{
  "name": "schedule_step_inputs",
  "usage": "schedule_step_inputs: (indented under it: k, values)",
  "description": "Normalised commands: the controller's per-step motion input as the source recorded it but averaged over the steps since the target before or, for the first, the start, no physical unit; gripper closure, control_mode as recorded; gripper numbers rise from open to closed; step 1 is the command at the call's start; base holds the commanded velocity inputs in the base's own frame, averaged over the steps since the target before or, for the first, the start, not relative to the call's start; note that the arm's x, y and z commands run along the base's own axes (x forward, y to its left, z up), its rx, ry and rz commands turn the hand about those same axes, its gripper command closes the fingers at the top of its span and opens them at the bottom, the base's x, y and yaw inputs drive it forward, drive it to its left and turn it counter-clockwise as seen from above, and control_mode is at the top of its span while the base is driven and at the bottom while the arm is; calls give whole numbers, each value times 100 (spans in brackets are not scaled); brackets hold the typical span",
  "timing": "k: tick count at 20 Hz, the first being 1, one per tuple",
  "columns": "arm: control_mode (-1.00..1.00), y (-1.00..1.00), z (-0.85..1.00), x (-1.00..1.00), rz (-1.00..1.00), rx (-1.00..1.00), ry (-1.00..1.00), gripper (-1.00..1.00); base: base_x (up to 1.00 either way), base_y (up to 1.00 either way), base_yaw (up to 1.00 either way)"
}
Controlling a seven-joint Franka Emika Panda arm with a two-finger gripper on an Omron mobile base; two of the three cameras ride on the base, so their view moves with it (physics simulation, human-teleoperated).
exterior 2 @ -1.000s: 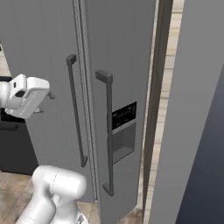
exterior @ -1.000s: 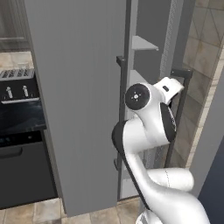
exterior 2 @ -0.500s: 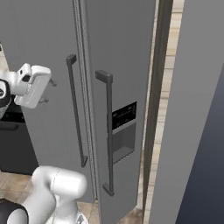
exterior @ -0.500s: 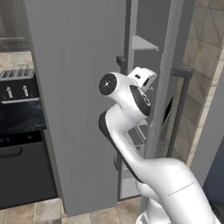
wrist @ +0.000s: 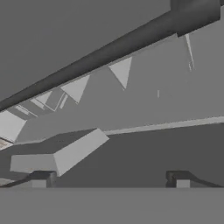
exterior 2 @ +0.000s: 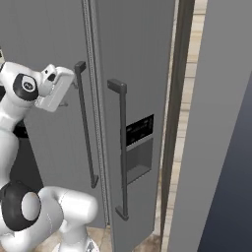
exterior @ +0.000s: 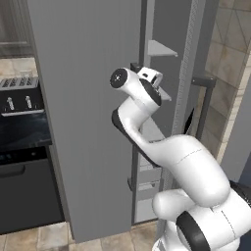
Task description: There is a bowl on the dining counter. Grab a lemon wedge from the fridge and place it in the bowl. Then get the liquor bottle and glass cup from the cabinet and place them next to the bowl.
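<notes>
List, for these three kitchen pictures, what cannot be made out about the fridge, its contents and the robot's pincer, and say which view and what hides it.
- Fridge contents: no lemon wedge can be found. In the left base view the arm and door block the shelves.
- Pincer: the hand view shows both its fingertips.
- Fridge top: cut off by the upper edge in both base views.

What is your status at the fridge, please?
Claw open, empty, at the fridge's door gap. Right door ajar. Lemon not seen yet.
</notes>
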Motion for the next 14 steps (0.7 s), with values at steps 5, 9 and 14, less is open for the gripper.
schedule_step_inputs:
  k: [5,9,14]
  values:
    - [-100,-26,-15,61,6,0,2,-100,0,0,0]
    - [-100,-40,-13,39,3,0,0,-100,0,0,0]
    - [-100,-39,-8,43,1,0,3,-100,0,0,0]
